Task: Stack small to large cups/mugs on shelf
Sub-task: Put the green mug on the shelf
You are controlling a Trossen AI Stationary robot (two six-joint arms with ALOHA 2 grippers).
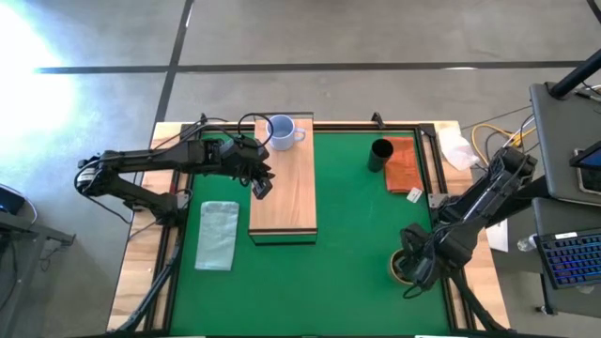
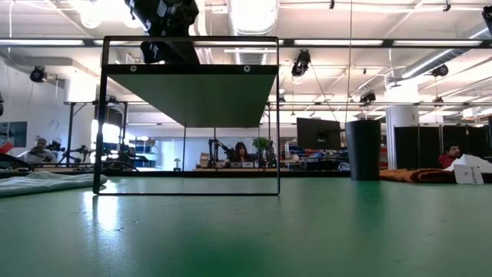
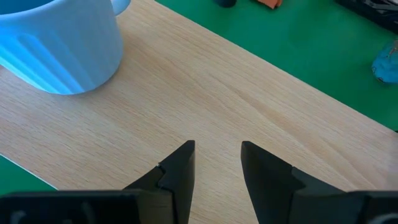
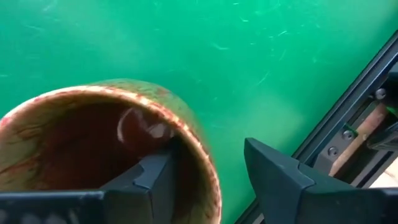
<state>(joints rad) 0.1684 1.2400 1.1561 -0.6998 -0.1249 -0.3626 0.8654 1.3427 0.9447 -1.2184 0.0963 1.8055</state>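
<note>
The pale blue-grey mug stands upright on the far end of the light-wood shelf; it also shows in the left wrist view. My left gripper is open and empty just above the shelf top, near its left edge. The black cup stands on the green mat beside the orange cloth; it also shows in the low view. The brown mug stands on the mat at the near right. My right gripper is open astride its wall. My right gripper has one finger inside the brown mug and one outside, with the mug's rim wall between them. The fingers come from above. The outer finger stands apart from the wall. Whether the inner finger touches it, I cannot tell.
A pale green cloth lies on the mat left of the shelf. An orange-brown cloth lies at the far right. A black frame rail runs close along the mat's right edge beside the brown mug. The mat's middle is bare.
</note>
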